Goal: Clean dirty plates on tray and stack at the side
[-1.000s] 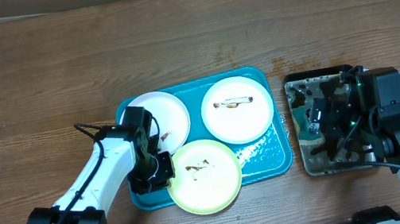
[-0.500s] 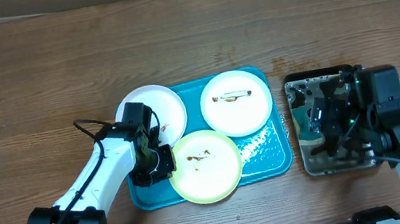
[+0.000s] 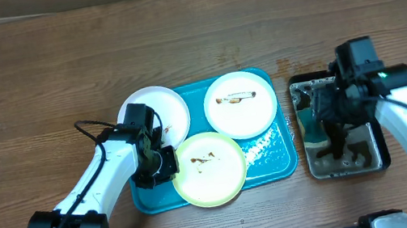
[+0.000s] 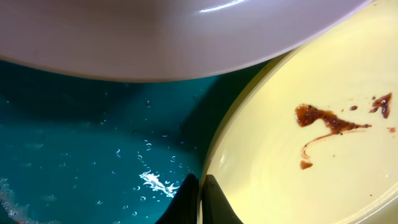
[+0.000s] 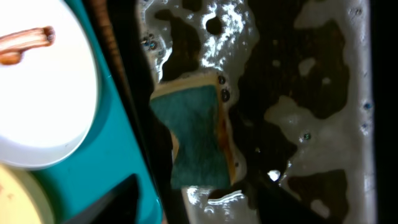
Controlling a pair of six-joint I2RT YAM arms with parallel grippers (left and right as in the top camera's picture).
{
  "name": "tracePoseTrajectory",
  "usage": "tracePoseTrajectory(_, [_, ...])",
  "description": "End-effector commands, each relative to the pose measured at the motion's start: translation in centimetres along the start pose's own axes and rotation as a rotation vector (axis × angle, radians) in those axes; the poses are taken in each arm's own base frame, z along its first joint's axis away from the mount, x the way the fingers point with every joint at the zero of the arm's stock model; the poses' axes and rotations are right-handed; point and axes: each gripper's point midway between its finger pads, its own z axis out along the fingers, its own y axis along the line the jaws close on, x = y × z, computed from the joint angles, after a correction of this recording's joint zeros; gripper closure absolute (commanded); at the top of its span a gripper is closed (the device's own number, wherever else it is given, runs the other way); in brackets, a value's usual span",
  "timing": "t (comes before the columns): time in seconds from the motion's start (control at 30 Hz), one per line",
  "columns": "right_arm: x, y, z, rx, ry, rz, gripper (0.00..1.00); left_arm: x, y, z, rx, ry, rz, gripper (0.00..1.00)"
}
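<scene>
The tray (image 3: 276,154) lies in the middle of the overhead view, its long axis running left to right. Much of it is hidden by three plates and the left arm. A yellow-green plate (image 3: 210,168) overhangs its lower rim, a white plate (image 3: 162,112) its upper left corner, and a second white plate (image 3: 240,104) sits at the upper right. The left arm is reached in from the lower left, and the left gripper (image 4: 200,196) is pinched onto the yellow-green plate's left rim. The right arm is bent over a black tray (image 3: 336,173) at the right, partly covering it. The right gripper (image 5: 193,200) has its dark fingers spread either side of a sponge (image 5: 196,143); contact cannot be made out.
</scene>
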Motion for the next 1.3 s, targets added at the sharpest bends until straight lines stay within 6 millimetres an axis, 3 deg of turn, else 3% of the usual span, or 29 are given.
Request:
tracePoseTrajectory(0.0, [-0.5, -0.2, 1.2, 0.023, 0.019, -0.004, 0.47, -0.6, -0.6, -0.3, 0.015, -0.013, 0.016, 0.96])
tracePoseTrajectory(0.4, [0.4, -1.0, 5.6, 0.066, 0.130, 0.006, 0.46, -0.7, -0.6, -0.3, 0.015, -0.015, 0.016, 0.96])
tracePoseTrajectory(0.7, [1.8, -1.5, 7.1, 0.072, 0.151, 0.008, 0.46, -0.7, -0.6, -0.3, 0.016, -0.017, 0.016, 0.96])
tracePoseTrajectory(1.03, [2.8, -1.1, 7.1, 0.040, 0.193, 0.013, 0.48, -0.7, -0.6, -0.3, 0.016, -0.017, 0.017, 0.96])
tracePoseTrajectory(1.1, [2.9, -0.9, 7.1, 0.033, 0.198, 0.015, 0.52, -0.7, -0.6, -0.3, 0.016, -0.018, 0.017, 0.96])
tracePoseTrajectory(1.17, [2.9, -1.0, 7.1, 0.036, 0.196, 0.015, 0.67, -0.7, -0.6, -0.3, 0.016, -0.018, 0.017, 0.96])
tracePoseTrajectory(1.27, [2.8, -1.0, 7.1, 0.035, 0.193, 0.014, 0.69, -0.7, -0.6, -0.3, 0.016, -0.017, 0.016, 0.96])
